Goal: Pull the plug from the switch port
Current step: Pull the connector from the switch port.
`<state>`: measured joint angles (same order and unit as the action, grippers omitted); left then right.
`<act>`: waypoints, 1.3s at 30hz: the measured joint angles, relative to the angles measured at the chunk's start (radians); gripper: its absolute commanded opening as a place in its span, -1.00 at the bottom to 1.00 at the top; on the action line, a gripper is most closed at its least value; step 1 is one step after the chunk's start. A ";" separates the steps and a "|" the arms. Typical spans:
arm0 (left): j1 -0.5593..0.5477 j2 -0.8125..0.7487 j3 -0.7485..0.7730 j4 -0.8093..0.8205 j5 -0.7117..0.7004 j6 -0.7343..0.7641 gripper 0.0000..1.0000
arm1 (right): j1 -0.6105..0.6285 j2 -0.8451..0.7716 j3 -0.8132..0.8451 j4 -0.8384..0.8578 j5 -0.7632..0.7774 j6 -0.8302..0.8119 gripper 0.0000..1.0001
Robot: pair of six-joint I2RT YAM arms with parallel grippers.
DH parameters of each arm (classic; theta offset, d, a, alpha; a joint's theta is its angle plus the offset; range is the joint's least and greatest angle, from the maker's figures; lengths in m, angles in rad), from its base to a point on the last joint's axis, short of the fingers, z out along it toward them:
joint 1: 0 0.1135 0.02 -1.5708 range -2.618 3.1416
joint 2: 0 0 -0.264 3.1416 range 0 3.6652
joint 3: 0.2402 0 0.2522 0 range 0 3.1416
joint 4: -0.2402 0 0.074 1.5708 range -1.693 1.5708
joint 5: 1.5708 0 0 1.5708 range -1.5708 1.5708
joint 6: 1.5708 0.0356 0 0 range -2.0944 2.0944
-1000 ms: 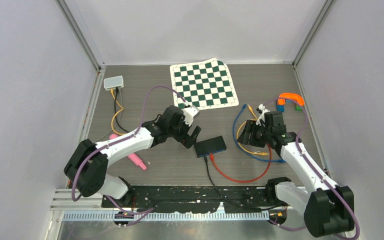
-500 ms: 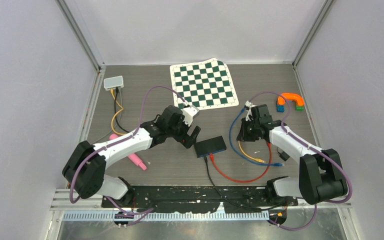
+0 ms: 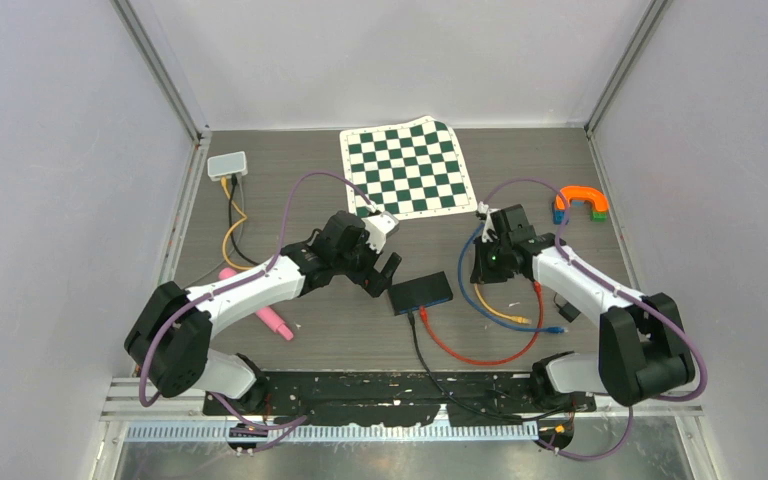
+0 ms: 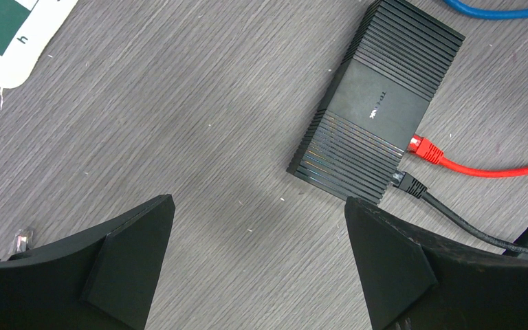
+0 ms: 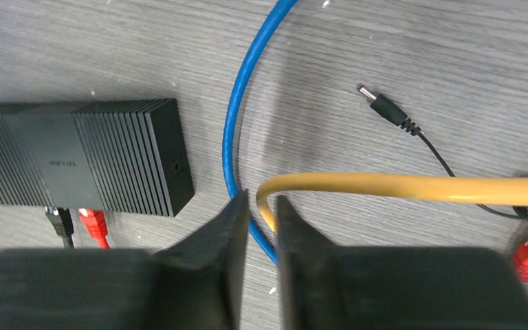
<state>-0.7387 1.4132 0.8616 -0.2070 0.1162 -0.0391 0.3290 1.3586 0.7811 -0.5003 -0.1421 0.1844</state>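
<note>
The black switch (image 3: pixel 421 291) lies flat mid-table. A red plug (image 4: pixel 426 148) and a black plug (image 4: pixel 408 184) sit in the ports on its near side. My left gripper (image 4: pixel 258 201) hovers open just left of the switch (image 4: pixel 378 110), with only bare table between its fingers. My right gripper (image 5: pixel 262 196) hangs right of the switch (image 5: pixel 75 155), its jaws nearly together with a slim gap. The bend of a yellow cable (image 5: pixel 399 187) meets the right fingertip; whether it is pinched is unclear. In the top view the right gripper (image 3: pixel 476 268) is above the cable loops.
A blue cable (image 5: pixel 240 103) curves between the switch and my right gripper. A loose black barrel plug (image 5: pixel 385 106) lies beyond it. The red cable (image 3: pixel 490 355) loops toward the near edge. A chessboard mat (image 3: pixel 407 168), white box (image 3: pixel 227 165), pink marker (image 3: pixel 265 315) and coloured blocks (image 3: pixel 580 203) lie around.
My right arm swung left toward the switch and its jaws closed from about half open. The left arm has not moved.
</note>
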 measured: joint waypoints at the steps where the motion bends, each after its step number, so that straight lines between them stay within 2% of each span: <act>1: 0.000 0.000 0.000 0.000 0.000 0.001 0.99 | 0.006 0.012 0.013 -0.006 0.015 0.000 -0.12; 2: 0.000 0.000 0.000 0.000 0.001 0.002 0.99 | 0.013 0.019 0.021 -0.016 0.039 -0.006 -0.01; 4: 0.000 0.000 0.000 0.000 0.001 0.005 0.99 | 0.020 0.011 0.023 -0.038 0.076 0.002 0.05; 10: 0.000 0.000 -0.011 0.000 0.003 0.021 0.99 | 0.023 -0.138 0.025 -0.093 0.130 0.030 0.07; 14: 0.000 0.002 -0.011 0.001 0.032 0.022 0.99 | 0.023 -0.284 0.018 -0.081 0.072 0.066 0.07; 18: -0.001 0.034 -0.009 0.007 0.092 0.044 0.99 | 0.023 -0.388 -0.074 0.032 -0.074 0.146 0.07; 22: -0.014 0.090 0.010 -0.009 0.137 0.085 0.99 | 0.035 -0.349 -0.214 0.178 -0.219 0.262 0.07; 26: -0.055 0.142 0.045 -0.040 0.147 0.138 0.99 | 0.074 -0.264 -0.290 0.260 -0.295 0.348 0.07; 39: -0.117 0.291 0.169 -0.131 0.135 0.255 0.99 | 0.134 -0.134 -0.293 0.436 -0.361 0.435 0.07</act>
<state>-0.8562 1.7046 1.0302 -0.3382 0.2516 0.2161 0.4633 1.2251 0.4877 -0.0639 -0.5034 0.6189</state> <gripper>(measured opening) 0.994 0.536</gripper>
